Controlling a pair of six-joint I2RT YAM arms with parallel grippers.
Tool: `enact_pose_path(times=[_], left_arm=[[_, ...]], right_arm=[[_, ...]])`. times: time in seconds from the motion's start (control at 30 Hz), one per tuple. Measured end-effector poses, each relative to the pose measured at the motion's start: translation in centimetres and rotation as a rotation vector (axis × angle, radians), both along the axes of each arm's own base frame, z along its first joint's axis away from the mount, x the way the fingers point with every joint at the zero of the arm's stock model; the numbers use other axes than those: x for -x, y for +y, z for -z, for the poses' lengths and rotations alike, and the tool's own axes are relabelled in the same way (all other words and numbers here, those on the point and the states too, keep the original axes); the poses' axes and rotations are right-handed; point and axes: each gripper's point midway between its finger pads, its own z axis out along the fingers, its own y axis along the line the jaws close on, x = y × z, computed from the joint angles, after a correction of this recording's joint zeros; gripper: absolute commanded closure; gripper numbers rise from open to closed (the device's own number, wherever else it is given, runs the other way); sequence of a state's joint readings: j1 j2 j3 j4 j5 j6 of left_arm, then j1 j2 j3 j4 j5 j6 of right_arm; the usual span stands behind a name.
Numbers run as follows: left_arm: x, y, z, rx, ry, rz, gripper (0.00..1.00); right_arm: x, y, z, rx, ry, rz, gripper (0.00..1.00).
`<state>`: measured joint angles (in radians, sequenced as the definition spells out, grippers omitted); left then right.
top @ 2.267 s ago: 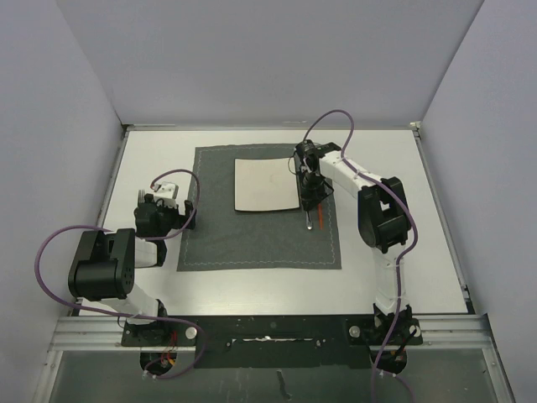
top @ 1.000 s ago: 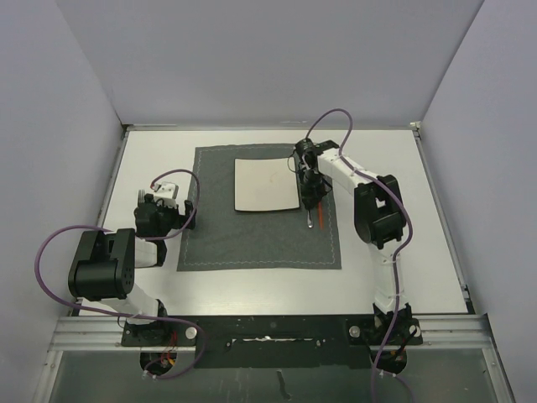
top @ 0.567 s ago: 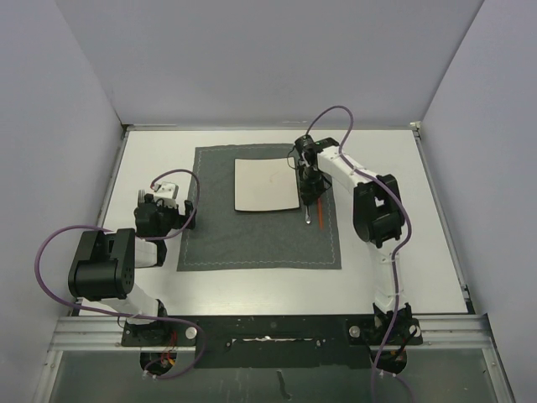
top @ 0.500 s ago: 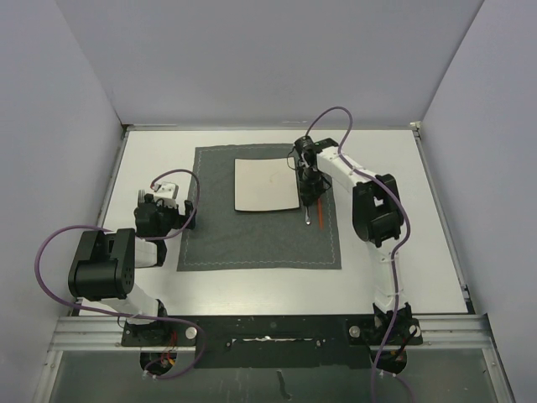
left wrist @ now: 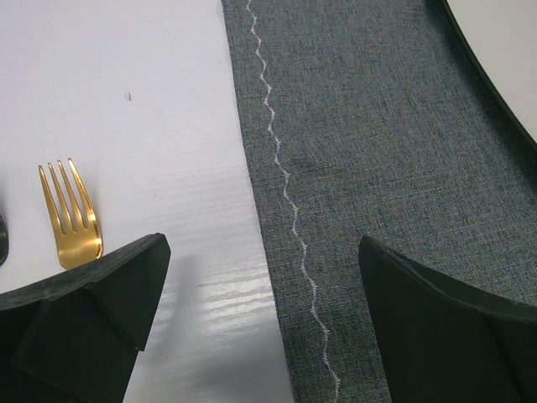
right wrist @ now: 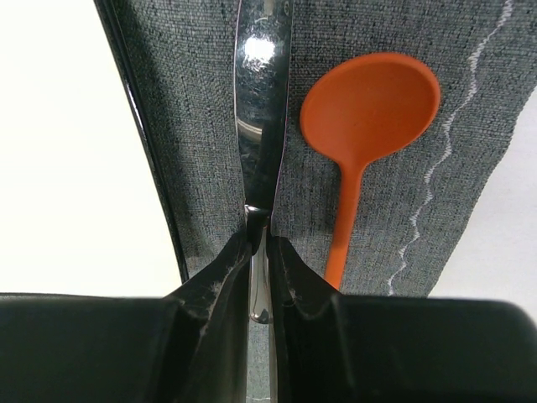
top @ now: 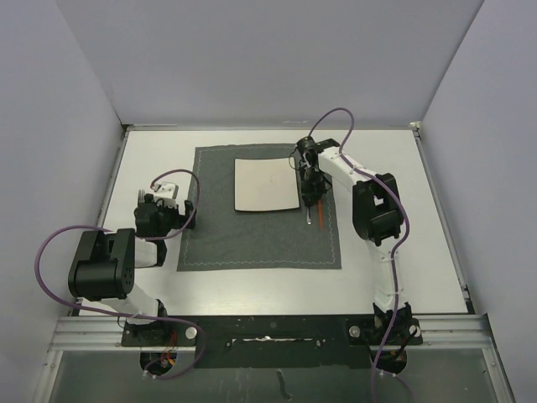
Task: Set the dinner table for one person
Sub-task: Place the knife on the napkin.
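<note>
The dinner table [top: 252, 285] is the wide white top. A dark grey placemat [top: 252, 239] lies on it with a white square plate [top: 266, 185] on its far half. My right gripper [top: 310, 200] is shut on the handle of a silver knife [right wrist: 262, 126], which lies along the plate's right edge [right wrist: 75, 151]. An orange spoon [right wrist: 369, 109] lies on the mat just right of the knife, and shows in the top view [top: 320, 217]. My left gripper [left wrist: 262, 252] is open and empty over the mat's left edge. A gold fork [left wrist: 71, 218] lies on the table to its left.
The stitched mat edge [left wrist: 285, 185] runs between the left fingers. Grey walls enclose the table on three sides. The right arm's elbow [top: 377, 210] stands over the table right of the mat. A metal rail [top: 268, 332] runs along the near edge.
My right gripper has shifted slightly toward the far side with the knife, keeping it beside the plate. The left arm has not moved.
</note>
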<state>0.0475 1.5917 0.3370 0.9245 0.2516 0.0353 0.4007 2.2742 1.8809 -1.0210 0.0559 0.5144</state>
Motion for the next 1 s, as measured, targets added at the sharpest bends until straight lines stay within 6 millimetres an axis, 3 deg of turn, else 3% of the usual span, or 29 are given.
enact_pose_path(times=[1.0], left_arm=[[0.00,0.00,0.00,0.000,0.000,0.000,0.02]], right_arm=[[-0.06,0.18,0.09,-0.010,0.001,0.019,1.00]])
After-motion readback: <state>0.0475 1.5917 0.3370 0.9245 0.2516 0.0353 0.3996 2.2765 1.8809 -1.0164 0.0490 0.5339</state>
